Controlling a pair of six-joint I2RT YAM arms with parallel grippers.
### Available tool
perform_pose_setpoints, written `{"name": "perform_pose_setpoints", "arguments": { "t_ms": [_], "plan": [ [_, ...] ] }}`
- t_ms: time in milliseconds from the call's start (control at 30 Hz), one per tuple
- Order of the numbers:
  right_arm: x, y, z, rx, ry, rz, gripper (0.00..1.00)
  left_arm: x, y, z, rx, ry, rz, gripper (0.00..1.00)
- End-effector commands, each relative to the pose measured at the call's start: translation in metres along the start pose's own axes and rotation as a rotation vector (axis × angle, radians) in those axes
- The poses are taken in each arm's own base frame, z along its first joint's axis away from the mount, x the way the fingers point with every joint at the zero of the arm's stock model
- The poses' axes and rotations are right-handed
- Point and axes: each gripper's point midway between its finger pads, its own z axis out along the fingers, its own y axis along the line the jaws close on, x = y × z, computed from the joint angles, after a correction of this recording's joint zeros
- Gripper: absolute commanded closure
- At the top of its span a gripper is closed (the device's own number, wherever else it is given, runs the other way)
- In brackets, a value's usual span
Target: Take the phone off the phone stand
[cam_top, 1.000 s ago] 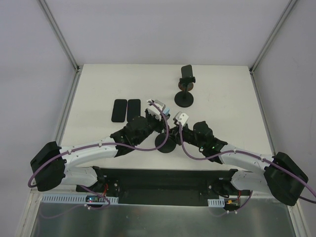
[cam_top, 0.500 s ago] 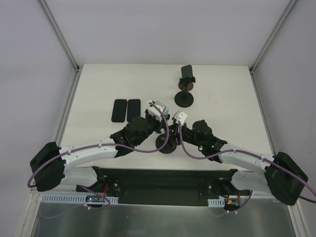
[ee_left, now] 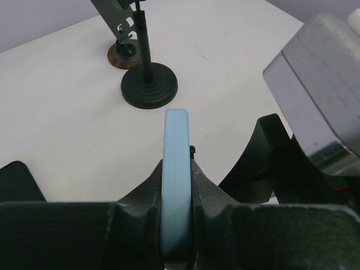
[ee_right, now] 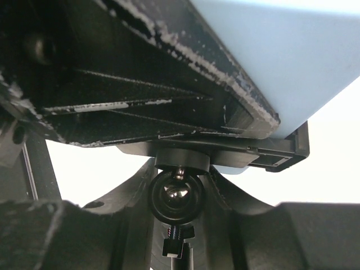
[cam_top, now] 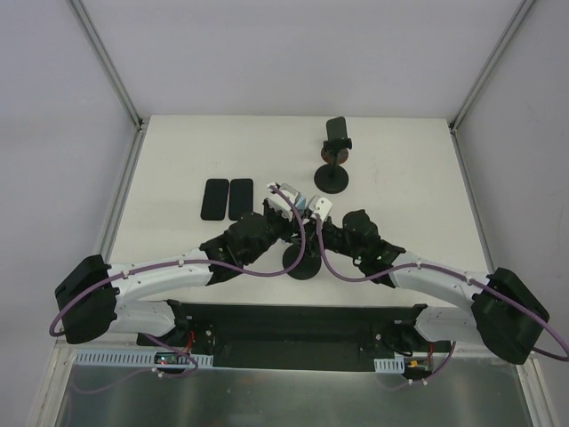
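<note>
Hovering over a white table [cam_top: 178, 151] walled [cam_top: 293, 53] in pale grey, left pincer [ee_left: 177, 194] clamps phone [ee_left: 176, 140], right pincer [ee_right: 176, 185] clamps stand [ee_right: 219, 153].

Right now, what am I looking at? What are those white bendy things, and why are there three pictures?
Those are two robot arms, the left arm and the right arm. Each ends in a two-finger pincher called a gripper. One picture comes from a camera up above, looking down on the white table. The other two come from little cameras on the wrists, so you see the fingers very close up.

The left gripper pinches a light blue phone by its flat faces. The right gripper hugs the phone stand just under its holder, at a shiny ball joint.

Farther back stands a second stand with no phone in it. Two black phones lie flat, side by side.
</note>
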Motion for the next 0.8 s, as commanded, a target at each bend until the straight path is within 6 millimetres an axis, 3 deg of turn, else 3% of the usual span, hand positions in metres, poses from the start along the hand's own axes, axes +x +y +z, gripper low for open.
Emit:
{"name": "perform_pose_setpoints", "arguments": {
  "t_ms": [0, 233, 333, 533, 767],
  "plan": [
    [-0.023, 0.022, 0.005, -0.137, -0.042, -0.031, 0.99, -0.017, -0.022, 0.006, 0.067, -0.061, -0.114, 1.00],
    [-0.023, 0.064, 0.003, -0.345, -0.029, -0.052, 0.99, -0.025, -0.013, 0.019, 0.084, -0.118, -0.156, 1.00],
    [-0.022, 0.072, 0.002, -0.382, -0.024, -0.050, 0.99, -0.026, -0.012, 0.026, 0.101, -0.134, -0.174, 1.00],
    [-0.020, 0.072, 0.000, -0.374, -0.019, -0.058, 0.99, -0.032, -0.011, 0.035, 0.107, -0.148, -0.183, 1.00],
    [-0.017, 0.066, -0.004, -0.353, -0.013, -0.064, 0.99, -0.032, 0.023, 0.020, 0.033, -0.170, -0.202, 1.00]
  ]
}}
